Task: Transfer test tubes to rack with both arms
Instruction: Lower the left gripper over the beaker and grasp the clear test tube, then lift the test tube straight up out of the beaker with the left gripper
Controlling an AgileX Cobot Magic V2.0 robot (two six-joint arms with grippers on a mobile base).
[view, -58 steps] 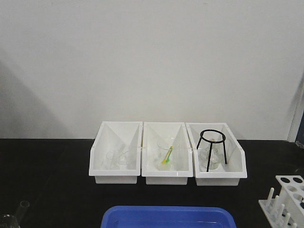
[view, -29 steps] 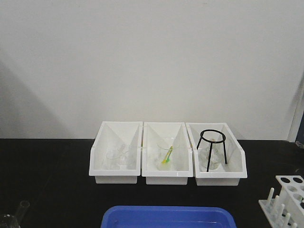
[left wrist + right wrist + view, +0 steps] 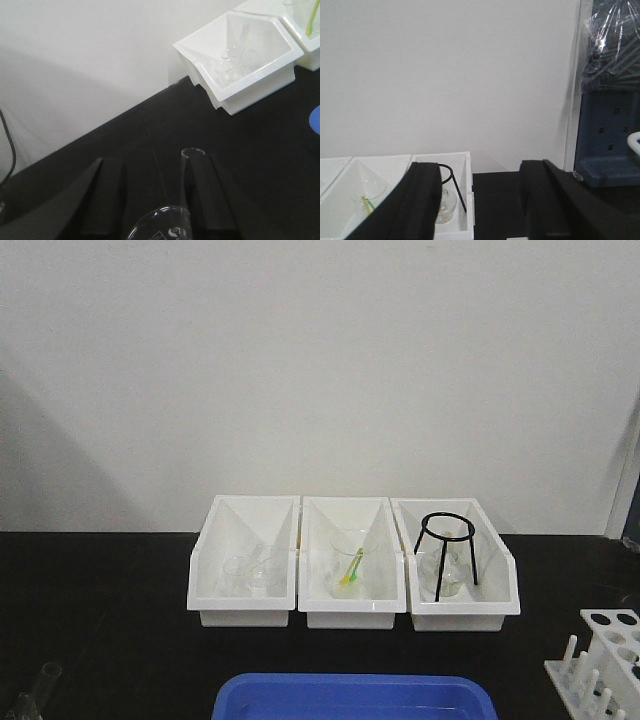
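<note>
One test tube (image 3: pixel 191 170) stands up out of a clear beaker (image 3: pixel 160 225) between my left gripper's (image 3: pixel 152 165) black fingers. It is close to the inner face of the right finger (image 3: pixel 212 195), and that gripper is open. In the front view the same test tube (image 3: pixel 45 676) shows at the lower left corner. The white rack (image 3: pixel 600 655), with round holes and upright pegs, stands at the lower right. My right gripper (image 3: pixel 480 170) is open in the air with nothing between its fingers, facing the bins.
Three white bins (image 3: pixel 245 615) sit in a row at the back, holding glassware, a yellow-green stick (image 3: pixel 352 568) and a black wire tripod (image 3: pixel 448 555). A blue tray (image 3: pixel 350 695) lies at the front centre. A blue stand (image 3: pixel 607 130) is at the far right.
The beaker's bright rim at the lower left corner of the front view shows less than before. Tube, bins, tray and rack have not moved.
</note>
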